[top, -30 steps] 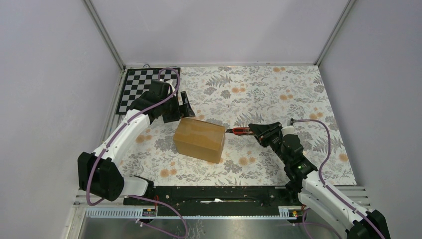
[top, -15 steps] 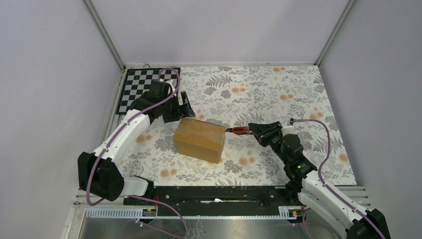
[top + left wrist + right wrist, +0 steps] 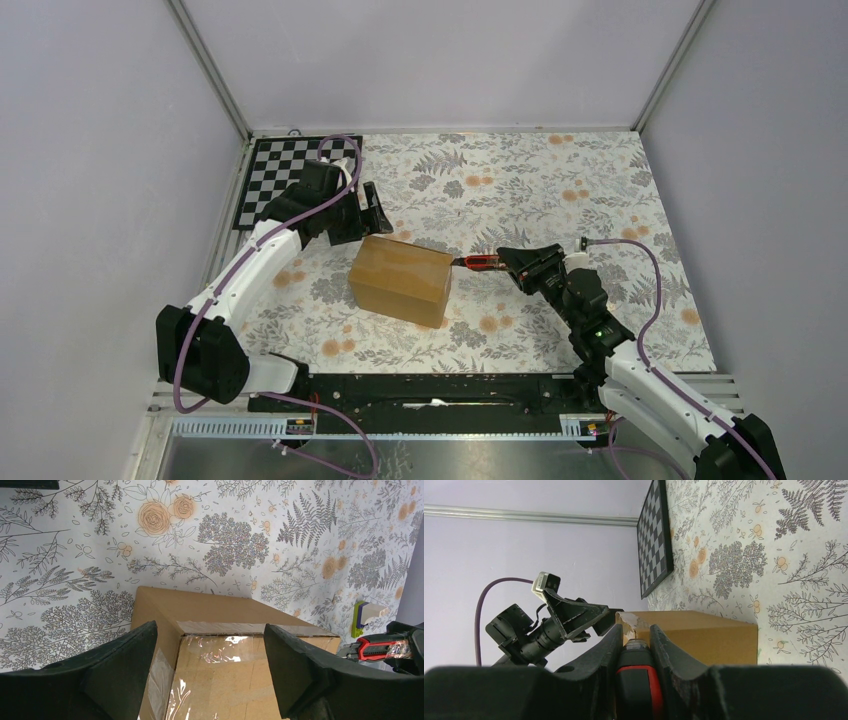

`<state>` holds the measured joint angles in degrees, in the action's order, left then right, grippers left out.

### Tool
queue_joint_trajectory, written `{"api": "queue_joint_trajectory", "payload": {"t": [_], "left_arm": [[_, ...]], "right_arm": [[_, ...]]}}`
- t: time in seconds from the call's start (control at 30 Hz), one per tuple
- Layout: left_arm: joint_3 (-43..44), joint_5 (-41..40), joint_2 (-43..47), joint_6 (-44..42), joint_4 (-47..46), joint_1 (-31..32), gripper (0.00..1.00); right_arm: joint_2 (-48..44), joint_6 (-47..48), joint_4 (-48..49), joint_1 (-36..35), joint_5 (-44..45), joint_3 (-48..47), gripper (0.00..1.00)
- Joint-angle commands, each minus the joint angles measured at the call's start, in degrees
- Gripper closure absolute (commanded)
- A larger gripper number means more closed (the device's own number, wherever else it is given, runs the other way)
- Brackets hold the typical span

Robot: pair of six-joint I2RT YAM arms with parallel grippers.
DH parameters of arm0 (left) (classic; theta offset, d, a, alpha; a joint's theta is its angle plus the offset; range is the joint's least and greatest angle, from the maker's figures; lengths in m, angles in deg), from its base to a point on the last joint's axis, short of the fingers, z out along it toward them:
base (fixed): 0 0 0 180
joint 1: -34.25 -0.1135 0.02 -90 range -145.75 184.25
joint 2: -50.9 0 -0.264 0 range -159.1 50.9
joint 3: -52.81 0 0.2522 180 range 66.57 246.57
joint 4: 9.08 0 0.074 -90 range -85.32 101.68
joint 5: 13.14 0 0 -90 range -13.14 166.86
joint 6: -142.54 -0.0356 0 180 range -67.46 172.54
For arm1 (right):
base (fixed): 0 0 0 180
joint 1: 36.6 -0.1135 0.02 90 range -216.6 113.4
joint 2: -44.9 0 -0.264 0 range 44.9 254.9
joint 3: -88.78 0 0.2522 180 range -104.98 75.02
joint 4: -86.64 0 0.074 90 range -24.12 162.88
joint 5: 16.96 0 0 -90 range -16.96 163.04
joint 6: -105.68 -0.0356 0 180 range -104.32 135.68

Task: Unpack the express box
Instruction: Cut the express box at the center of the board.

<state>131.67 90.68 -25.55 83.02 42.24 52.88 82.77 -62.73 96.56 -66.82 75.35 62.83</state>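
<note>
Pinching the cutter (image 3: pixel 482 263), the right gripper (image 3: pixel 512 263) lay just right of the express box (image 3: pixel 400 280), blade toward it; the left gripper (image 3: pixel 372 212) stood spread.

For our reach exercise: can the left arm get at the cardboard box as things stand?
Likely yes: the left tool hangs open over one end of the cardboard box, nothing between.

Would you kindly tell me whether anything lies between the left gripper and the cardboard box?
Nothing visible does: the open left gripper hangs right at one end of the box. The red cutter, held by the right gripper, is at the opposite end.
</note>
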Motion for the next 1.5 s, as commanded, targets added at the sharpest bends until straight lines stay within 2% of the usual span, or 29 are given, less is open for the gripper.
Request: {"api": "queue_joint_trajectory", "payload": {"t": [0.0, 1.13, 1.47], "left_arm": [[0.00, 1.47, 0.42, 0.42, -2.58, -0.35, 0.16], [-1.12, 1.32, 0.23, 1.86, -2.93, -0.35, 0.17], [-1.06, 1.20, 0.24, 1.68, -2.49, -0.35, 0.17]], "right_arm": [[-0.69, -0.96, 4.01, 0.16, -0.18, -0.29, 1.00], [-1.48, 0.53, 0.83, 0.20, 1.12, -0.61, 1.00], [-1.07, -0.43, 2.64, 0.16, -0.20, -0.25, 1.00]]}}
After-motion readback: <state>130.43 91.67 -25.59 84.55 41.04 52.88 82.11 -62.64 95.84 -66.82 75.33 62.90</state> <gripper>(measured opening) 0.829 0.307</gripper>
